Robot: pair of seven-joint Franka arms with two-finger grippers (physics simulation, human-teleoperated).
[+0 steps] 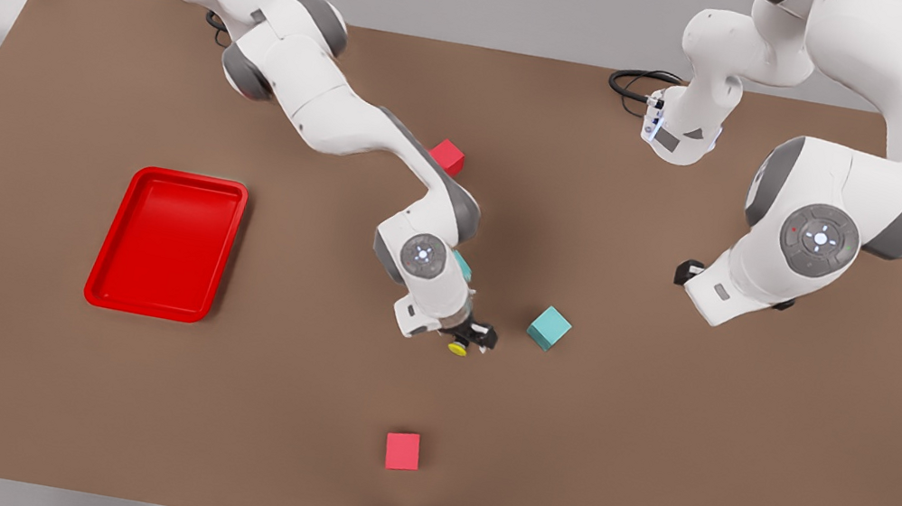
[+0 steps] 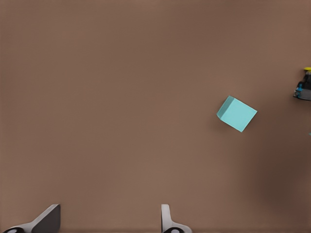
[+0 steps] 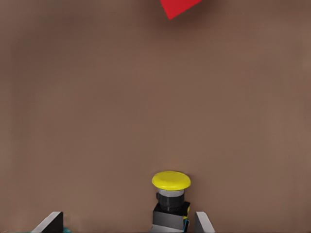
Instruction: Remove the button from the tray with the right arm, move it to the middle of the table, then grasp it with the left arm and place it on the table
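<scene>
- The right gripper (image 1: pixel 475 338) hangs low over the middle of the table (image 1: pixel 653 470) with its fingers (image 3: pixel 203 224) spread wide.
- The button (image 3: pixel 171 180) lies on its side between those fingers, close to one and well off the other. Neither visibly touches it, so it looks set down, not gripped.
- The left gripper (image 2: pixel 108 222) waits well away, fingers (image 2: pixel 167 221) wide and nothing between them. A teal cube (image 2: pixel 236 113) lies ahead of them, the button beyond it.
- The step in hand looks like the handover. The right fingers should lift straight up, staying wide so the near one does not nudge the button.
- The left fingers should then pass beside the cube, straddle the dark body behind the yellow cap, and close squarely. The small body risks slipping or rolling.
- The tray (image 1: pixel 98 295) lies far to the right of the right fingers and holds nothing.
</scene>
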